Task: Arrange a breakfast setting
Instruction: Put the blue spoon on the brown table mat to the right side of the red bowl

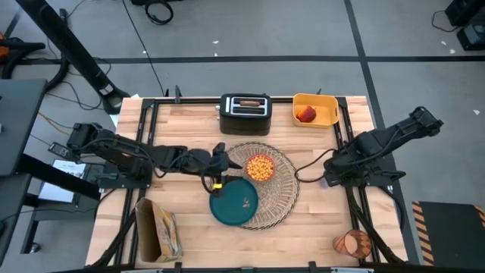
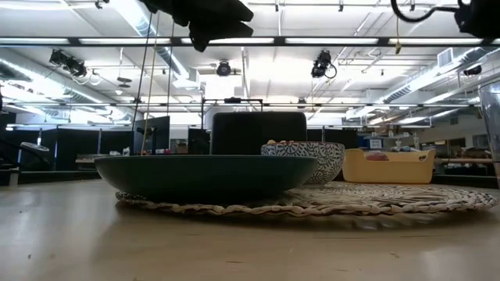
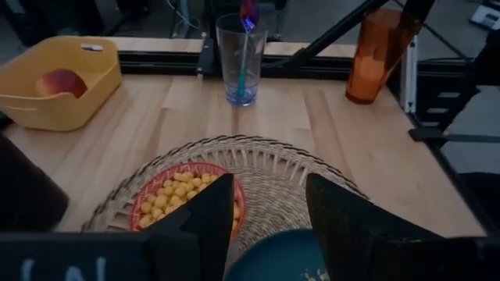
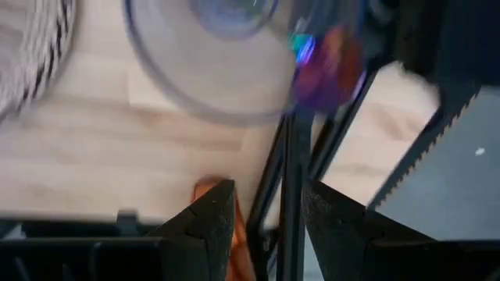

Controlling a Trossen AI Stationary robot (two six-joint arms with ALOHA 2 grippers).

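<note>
The round straw placemat (image 1: 274, 182) lies mid-table. The dark teal plate (image 1: 233, 202) rests on the placemat's near-left edge, and the small bowl of cereal (image 1: 260, 167) stands on the placemat. My left gripper (image 3: 269, 226) is open and empty, hovering over the bowl's left rim and the plate (image 3: 281, 257). My right gripper (image 4: 269, 218) is open and empty above a clear glass (image 3: 241, 58) that holds the blue spoon (image 3: 248, 16). The orange tumbler (image 3: 379, 55) stands at the near right corner. The red fruit (image 1: 306, 114) lies in the yellow bin (image 1: 322, 102). No toast slice shows on the plate.
The black toaster (image 1: 245, 114) stands at the far edge, left of the yellow bin. A bread bag (image 1: 159, 235) lies at the near left corner. Black frame rails (image 1: 356, 205) run along the table's sides. Bare wood lies between the placemat and the right rail.
</note>
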